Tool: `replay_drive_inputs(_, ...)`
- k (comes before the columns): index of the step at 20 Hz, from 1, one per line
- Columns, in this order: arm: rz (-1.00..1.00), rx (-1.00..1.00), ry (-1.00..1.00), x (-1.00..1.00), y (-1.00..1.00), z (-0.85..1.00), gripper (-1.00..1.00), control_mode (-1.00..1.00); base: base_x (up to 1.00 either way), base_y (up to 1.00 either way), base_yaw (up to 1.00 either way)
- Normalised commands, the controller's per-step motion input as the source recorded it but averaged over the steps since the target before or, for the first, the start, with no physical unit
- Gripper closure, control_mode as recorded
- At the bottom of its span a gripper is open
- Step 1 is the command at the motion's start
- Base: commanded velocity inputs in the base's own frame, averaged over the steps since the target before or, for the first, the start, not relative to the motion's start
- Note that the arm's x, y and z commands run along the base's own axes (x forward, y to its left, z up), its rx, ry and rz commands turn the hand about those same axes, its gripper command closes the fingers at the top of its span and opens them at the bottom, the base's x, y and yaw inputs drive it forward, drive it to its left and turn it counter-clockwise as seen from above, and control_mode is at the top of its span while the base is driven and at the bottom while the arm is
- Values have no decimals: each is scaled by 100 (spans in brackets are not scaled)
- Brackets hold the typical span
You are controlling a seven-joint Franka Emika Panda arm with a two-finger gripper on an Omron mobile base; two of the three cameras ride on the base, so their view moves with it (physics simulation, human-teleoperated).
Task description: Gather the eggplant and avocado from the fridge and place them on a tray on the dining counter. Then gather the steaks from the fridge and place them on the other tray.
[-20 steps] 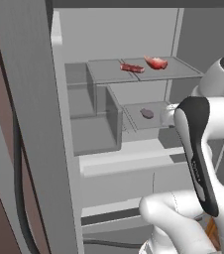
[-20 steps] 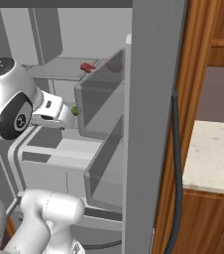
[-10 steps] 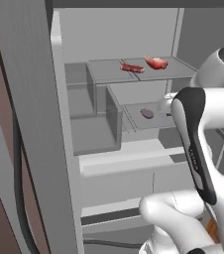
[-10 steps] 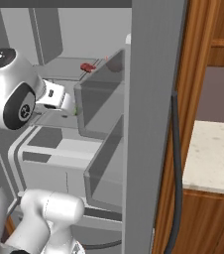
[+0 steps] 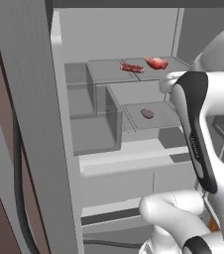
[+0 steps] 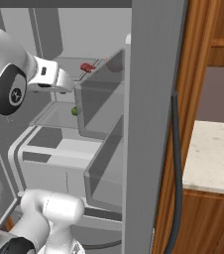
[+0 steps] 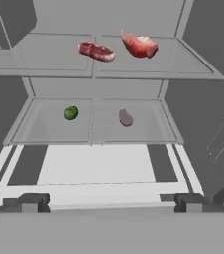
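The eggplant (image 7: 126,117) lies on the lower glass shelf (image 7: 49,134) of the fridge (image 5: 29,124), on the right-hand pane close to the seam between the two panes and about midway between that shelf's front and back edges. It is a small dull purple body, slightly longer than wide, and in the hand view its long axis runs roughly front to back, a little slanted. The avocado (image 7: 71,113) sits on the left-hand pane of the same shelf, near the seam too, so the two are near each other but apart, with the seam between them.

On the shelf above, toward its back edge, lie the steaks: the darker red steak (image 7: 96,50) across the seam and the paler pink steak (image 7: 140,44) on the right pane, close together but not touching.

The gripper (image 7: 109,203) hangs in front of the fridge opening, outside the front edge of the lower shelf, with its jaws spread fully apart and nothing between them. Its fingertips (image 7: 33,202) show at the bottom of the hand view, level with the white ledge below the shelf. From there the eggplant lies ahead and slightly to the right of the gripper's centre line, the avocado ahead and to the left. The next reach probably calls for moving forward over the shelf's front edge and closing across the eggplant's short width.
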Motion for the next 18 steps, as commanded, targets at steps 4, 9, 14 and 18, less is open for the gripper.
replay_drive_inputs(4, 0, -5, -17, 35, 0, 34, -100, -100, 0, 0, 0)
replay_drive_inputs(9, 0, -6, -14, 36, 0, 12, -100, -100, 0, 0, 0)
replay_drive_inputs(14, 0, -8, -6, 58, 0, 0, -100, -100, 0, 0, 0)
replay_drive_inputs(18, 0, 0, 2, 73, -11, 0, -100, -100, 0, 0, 0)
